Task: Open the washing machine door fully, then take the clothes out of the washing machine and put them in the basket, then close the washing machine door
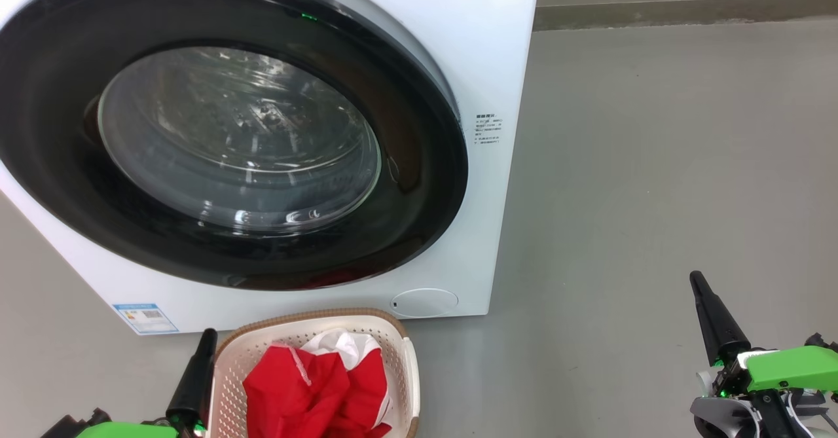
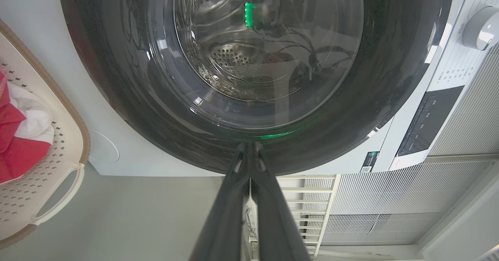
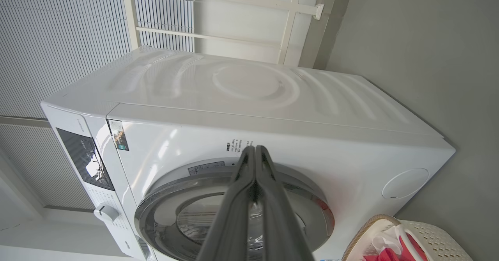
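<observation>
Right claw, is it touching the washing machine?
Apart. The head view shows bare floor between the right claw and the washing machine.

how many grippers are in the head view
2: the left gripper, shut, at lower left beside the basket; the right gripper, shut, at lower right over the floor.

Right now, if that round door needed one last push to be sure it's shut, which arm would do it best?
Probably the left. The left gripper, shut, sits beside the basket just below the washing machine door. The right gripper is off over the floor, right of the washing machine.
</observation>
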Tool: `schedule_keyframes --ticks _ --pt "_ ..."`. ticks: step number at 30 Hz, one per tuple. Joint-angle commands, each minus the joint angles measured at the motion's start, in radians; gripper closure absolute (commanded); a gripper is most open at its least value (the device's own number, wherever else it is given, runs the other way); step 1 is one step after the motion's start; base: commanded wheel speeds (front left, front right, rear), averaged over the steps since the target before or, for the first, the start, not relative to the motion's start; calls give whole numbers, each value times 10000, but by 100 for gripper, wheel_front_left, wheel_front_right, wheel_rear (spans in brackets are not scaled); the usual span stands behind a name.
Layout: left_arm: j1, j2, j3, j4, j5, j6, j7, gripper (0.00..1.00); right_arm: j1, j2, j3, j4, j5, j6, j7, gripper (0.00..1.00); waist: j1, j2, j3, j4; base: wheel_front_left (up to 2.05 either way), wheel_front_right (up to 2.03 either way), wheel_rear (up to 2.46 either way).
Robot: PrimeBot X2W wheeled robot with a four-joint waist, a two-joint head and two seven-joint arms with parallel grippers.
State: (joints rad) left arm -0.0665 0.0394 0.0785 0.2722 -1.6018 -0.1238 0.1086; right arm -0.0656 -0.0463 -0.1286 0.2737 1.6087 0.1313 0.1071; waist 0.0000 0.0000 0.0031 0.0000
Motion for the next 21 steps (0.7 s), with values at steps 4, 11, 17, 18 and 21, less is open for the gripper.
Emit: schedule_keyframes --ticks 4,11,17,18,21 --pt "-415 108 353 -271 -68 -69 46 100 -422 -51 153 -290 3 -6 57 100 0 0 0 0 0 0 0" --pt "-415 108 352 -271 -69 -69 46 100 -423 -49 151 -290 2 -6 58 100 0 0 0 0 0 0 0" --pt "-415 108 352 -271 -69 -69 46 100 -423 -49 150 -290 1 -6 59 100 0 0 0 0 0 0 0" --pt "-415 108 352 -271 -69 -69 46 100 -423 -48 150 -290 0 -6 60 100 0 0 0 0 0 0 0" --pt "-415 108 352 -271 -69 -69 46 100 -423 -48 149 -290 0 -6 60 100 0 0 0 0 0 0 0"
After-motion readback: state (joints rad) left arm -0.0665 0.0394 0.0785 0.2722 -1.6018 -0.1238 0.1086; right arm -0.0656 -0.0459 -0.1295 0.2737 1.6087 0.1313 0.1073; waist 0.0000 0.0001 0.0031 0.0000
